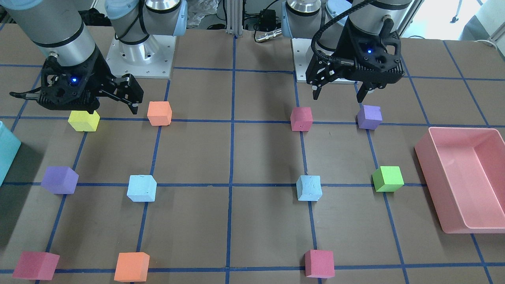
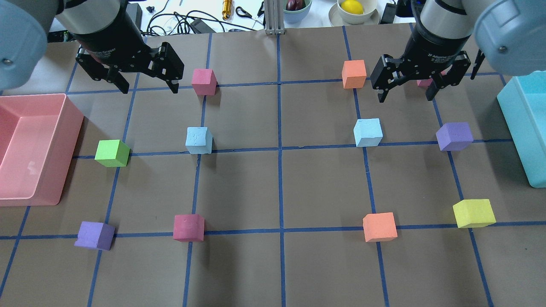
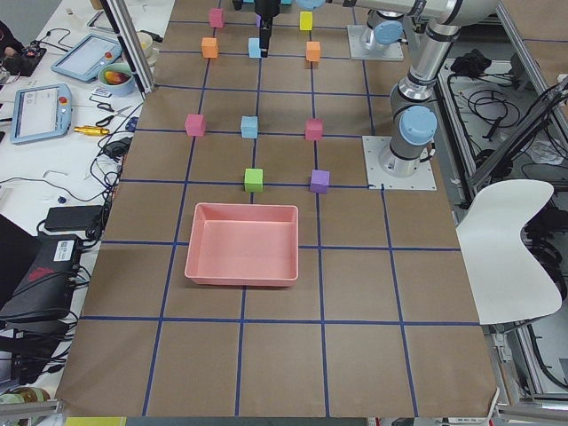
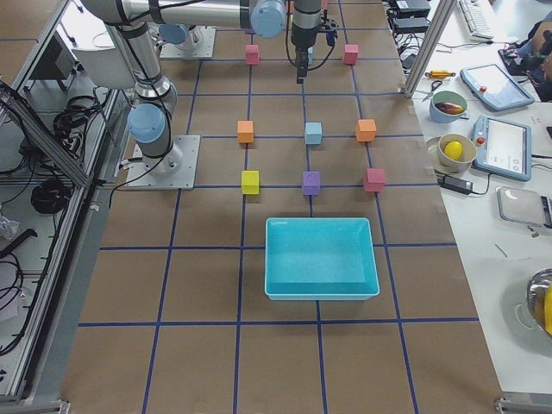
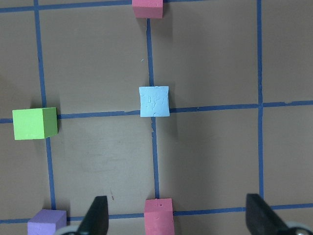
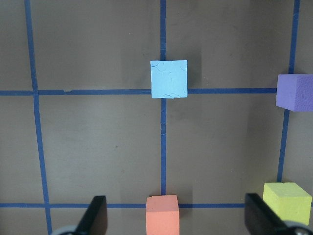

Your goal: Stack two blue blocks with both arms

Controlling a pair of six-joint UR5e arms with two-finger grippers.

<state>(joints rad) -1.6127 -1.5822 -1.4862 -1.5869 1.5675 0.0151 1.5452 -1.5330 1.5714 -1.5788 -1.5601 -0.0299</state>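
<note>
Hovering above the desk [image 2: 277, 192], left gripper [image 2: 149, 87] fingers wide and empty, right gripper [image 2: 405, 96] fingers wide and empty, left blue block [image 2: 199, 140] and right blue block [image 2: 367, 132] resting well apart on the desk, unstacked

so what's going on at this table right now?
Nothing is picked up yet. The left gripper and right gripper both hang open above the table, holding nothing. One blue block sits on the robot's left half and the other blue block on its right half, apart and unstacked.
</note>
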